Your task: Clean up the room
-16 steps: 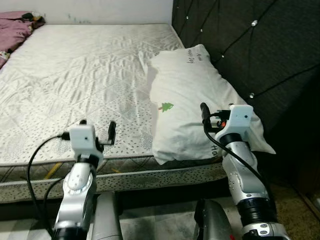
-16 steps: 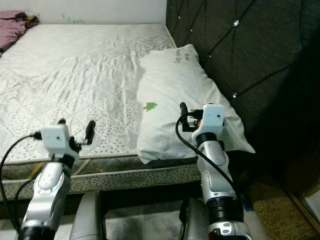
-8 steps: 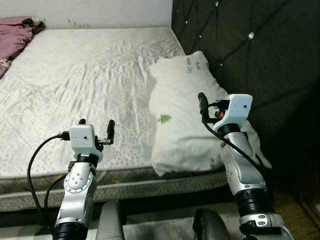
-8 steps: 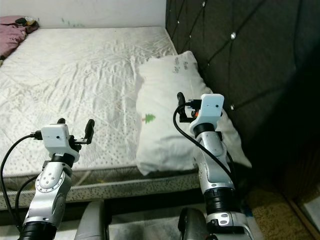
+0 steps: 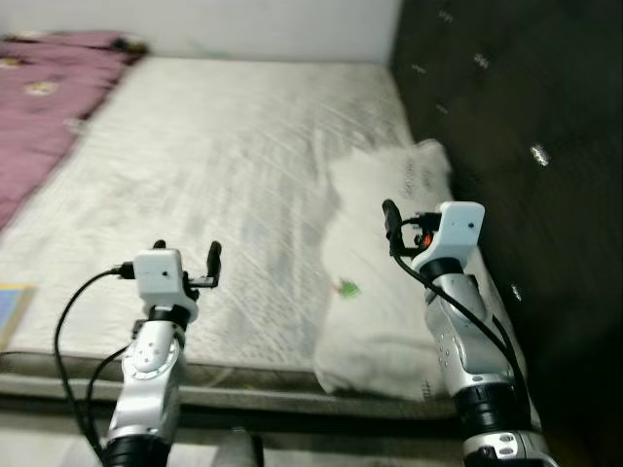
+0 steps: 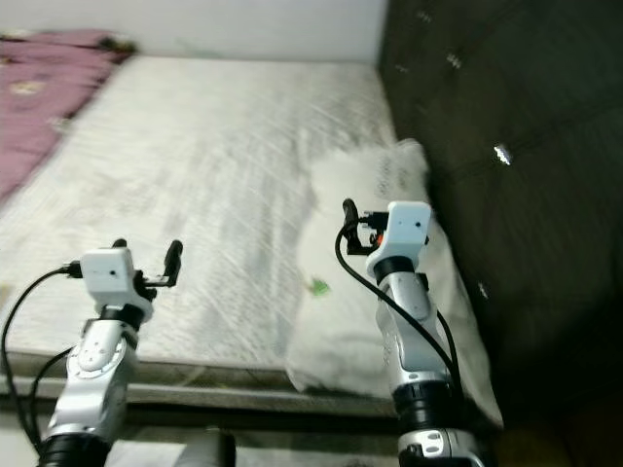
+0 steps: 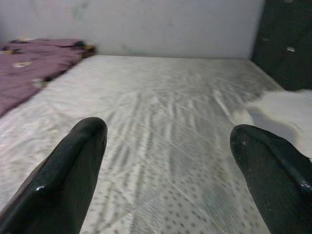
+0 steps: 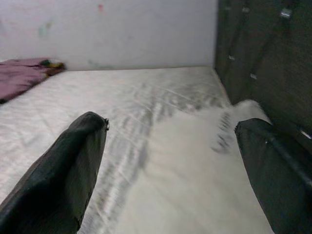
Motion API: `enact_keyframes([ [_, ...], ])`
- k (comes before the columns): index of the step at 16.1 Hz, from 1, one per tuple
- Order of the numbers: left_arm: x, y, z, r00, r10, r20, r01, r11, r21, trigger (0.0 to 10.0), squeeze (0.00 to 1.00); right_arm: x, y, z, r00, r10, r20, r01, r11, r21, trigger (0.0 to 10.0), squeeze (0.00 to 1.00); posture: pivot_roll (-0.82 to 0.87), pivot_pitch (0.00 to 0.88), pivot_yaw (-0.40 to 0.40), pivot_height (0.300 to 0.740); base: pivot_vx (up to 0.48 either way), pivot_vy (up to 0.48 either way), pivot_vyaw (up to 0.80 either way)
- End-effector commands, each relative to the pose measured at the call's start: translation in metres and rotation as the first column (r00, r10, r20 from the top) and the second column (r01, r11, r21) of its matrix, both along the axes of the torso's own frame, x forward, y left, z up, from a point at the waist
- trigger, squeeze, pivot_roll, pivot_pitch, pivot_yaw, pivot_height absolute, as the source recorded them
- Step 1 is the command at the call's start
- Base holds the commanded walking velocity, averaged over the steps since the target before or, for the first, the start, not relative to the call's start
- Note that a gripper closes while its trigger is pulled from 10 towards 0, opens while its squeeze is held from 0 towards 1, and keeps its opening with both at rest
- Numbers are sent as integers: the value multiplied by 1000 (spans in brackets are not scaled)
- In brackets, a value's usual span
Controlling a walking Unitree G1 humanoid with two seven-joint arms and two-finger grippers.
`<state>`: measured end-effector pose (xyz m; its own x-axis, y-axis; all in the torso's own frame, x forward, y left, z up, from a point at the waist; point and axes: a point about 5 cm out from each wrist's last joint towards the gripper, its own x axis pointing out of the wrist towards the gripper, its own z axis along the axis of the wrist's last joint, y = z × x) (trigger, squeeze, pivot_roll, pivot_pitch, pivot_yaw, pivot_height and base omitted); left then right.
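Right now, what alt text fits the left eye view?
Both grippers hover open over a bare white mattress: the left gripper above its near edge, the right gripper above a white pillow against the dark headboard. A purple blanket lies far left.

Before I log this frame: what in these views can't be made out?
- Print on the pillow: blurred by camera motion in both eye views.
- Purple blanket: cut off by the eye views' left edge.
- Blue item on the mattress: cropped, unidentifiable.
- Left gripper and right gripper, both open: finger bases cut off in the wrist views.
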<state>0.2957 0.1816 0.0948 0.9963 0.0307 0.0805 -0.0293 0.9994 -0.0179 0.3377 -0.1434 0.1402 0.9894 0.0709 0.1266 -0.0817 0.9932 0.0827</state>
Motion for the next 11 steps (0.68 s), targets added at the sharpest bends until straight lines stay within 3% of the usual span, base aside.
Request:
enact_keyframes([
  [1, 2, -4, -4, 999, -10, -34, 11, 1000, 13, 10000, 0, 1, 1, 3, 1000, -5, 6, 5, 1000, -2, 10000, 0, 38, 0, 3, 740, 0, 0, 0],
  [7, -6, -6, -14, 996, 6, -84, -6, 1000, 8, 10000, 0, -5, 0, -6, 999, 27, -21, -27, 999, -27, 10000, 0, 32, 0, -10, 740, 0, 0, 0],
  [9, -8, -12, -10, 997, -54, -58, 54, 999, -2, 10000, 0, -5, -2, -6, 1000, -2, -16, 1, 997, -83, 10000, 0, 34, 0, -18, 740, 0, 0, 0],
  [11, -9, -11, -10, 998, -22, -62, 22, 1000, -8, 10000, 0, -3, -8, -8, 998, -36, -43, 32, 995, -92, 10000, 0, 33, 0, -22, 740, 0, 0, 0],
])
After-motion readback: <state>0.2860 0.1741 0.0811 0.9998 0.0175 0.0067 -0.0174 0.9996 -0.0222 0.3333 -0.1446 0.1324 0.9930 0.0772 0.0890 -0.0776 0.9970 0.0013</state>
